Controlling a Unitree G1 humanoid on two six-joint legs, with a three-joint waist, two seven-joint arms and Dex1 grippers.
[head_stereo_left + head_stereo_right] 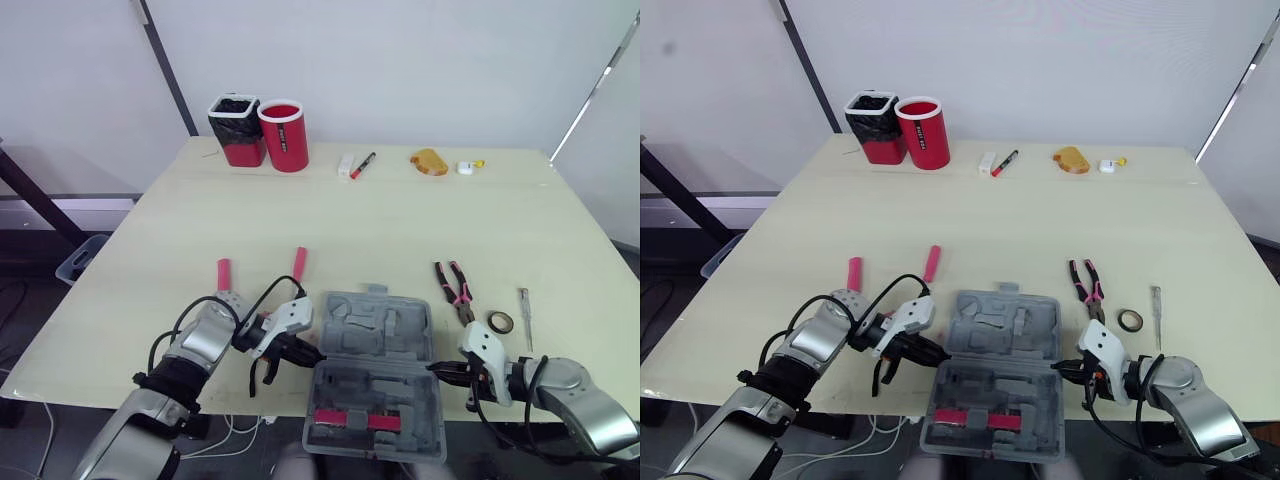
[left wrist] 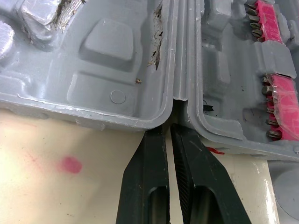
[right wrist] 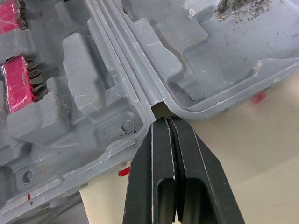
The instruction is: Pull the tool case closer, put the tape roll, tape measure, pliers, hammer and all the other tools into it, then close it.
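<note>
The grey tool case lies open at the table's front edge. Its near half, with red bit strips, hangs over the edge. My left gripper is shut, its tips at the left end of the case's hinge. My right gripper is shut too, tips pressed into the notch at the hinge's right end. Pink-handled pliers, a tape roll and a thin screwdriver lie right of the case. Two red handles stick out behind my left arm. A yellow tape measure sits at the back.
At the back left stand a small red bin with a black bag in it and a red cup. A marker and a white block lie mid-back, with a small white item to the right. The table's middle is bare.
</note>
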